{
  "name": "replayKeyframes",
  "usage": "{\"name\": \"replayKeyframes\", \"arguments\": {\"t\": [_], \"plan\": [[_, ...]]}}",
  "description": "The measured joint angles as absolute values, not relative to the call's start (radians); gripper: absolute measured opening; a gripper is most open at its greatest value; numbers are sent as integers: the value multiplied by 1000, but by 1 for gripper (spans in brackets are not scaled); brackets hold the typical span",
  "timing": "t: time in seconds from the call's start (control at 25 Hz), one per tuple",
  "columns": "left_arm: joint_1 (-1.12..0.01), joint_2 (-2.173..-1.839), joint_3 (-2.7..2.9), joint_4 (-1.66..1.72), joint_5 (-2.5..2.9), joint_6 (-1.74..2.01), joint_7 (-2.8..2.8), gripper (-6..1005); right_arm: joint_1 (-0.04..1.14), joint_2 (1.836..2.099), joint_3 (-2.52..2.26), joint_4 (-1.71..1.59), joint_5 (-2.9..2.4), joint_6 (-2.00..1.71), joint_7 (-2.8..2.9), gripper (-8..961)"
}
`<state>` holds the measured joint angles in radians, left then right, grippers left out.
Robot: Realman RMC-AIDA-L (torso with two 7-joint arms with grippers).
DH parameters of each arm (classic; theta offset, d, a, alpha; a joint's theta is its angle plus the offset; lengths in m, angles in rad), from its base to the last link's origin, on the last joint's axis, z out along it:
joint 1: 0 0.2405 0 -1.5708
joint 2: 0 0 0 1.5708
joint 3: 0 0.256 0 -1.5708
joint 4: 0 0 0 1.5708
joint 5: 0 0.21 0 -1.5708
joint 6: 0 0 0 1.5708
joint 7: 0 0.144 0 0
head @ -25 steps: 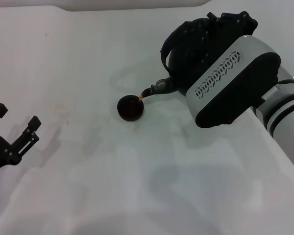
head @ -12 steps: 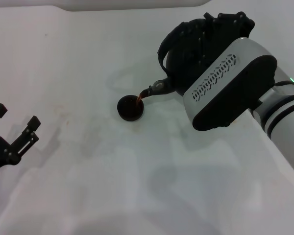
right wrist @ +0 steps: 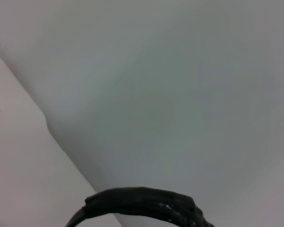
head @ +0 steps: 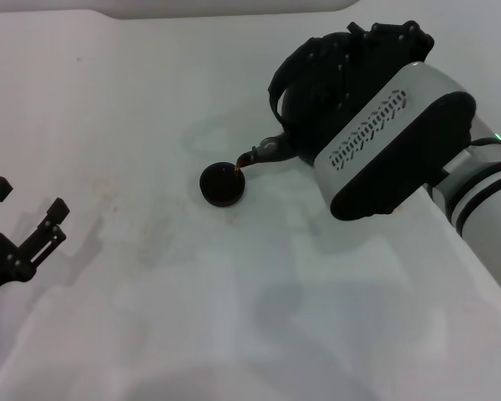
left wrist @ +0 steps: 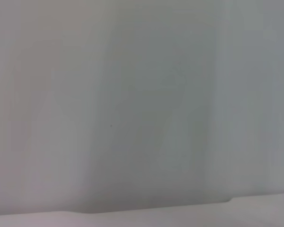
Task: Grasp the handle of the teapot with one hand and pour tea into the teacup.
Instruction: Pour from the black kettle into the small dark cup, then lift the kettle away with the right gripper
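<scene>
One teacup [head: 222, 185] is sitting upright on the white table [head: 150, 292], near the middle of the head view, and dark liquid is showing inside its rim. One teapot [head: 317, 92] is hanging above the table just to the cup's right, tilted so that its short spout [head: 263, 151] is pointing left and downward toward the cup. A thin brown stream of tea [head: 244, 162] is running from the spout tip into the far-right part of the cup's opening. The teapot's body is largely hidden behind the right arm, so its fill level cannot be told. The right gripper [head: 376, 50] is positioned over the teapot top at the handle [right wrist: 142, 205], whose ribbed black arch is showing in the right wrist view; its fingers are clamping the handle. The left gripper [head: 29, 219] is idling at the table's left edge, well apart from the cup, fingers spread and holding nothing.
</scene>
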<state>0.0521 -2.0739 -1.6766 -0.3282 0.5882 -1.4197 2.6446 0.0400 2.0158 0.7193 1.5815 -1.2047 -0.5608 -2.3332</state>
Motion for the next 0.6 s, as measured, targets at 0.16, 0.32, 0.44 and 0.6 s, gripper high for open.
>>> {"name": "replayKeyframes", "arguments": {"t": [0.16, 0.32, 0.44, 0.6], "plan": [[52, -2074, -1677, -328, 588, -1419, 2646, 862, 35, 2007, 756, 1580, -1210, -500, -2246, 106], [52, -2074, -1677, -324, 586, -1419, 2656, 862, 4, 2005, 837, 1579, -1205, -379, -2162, 106], [52, -2074, -1677, -322, 585, -1419, 2660, 861, -23, 2005, 894, 1580, -1204, -293, -2103, 107], [52, -2074, -1677, -325, 584, -1419, 2661, 861, -44, 2004, 959, 1578, -1202, -214, -2052, 107]]}}
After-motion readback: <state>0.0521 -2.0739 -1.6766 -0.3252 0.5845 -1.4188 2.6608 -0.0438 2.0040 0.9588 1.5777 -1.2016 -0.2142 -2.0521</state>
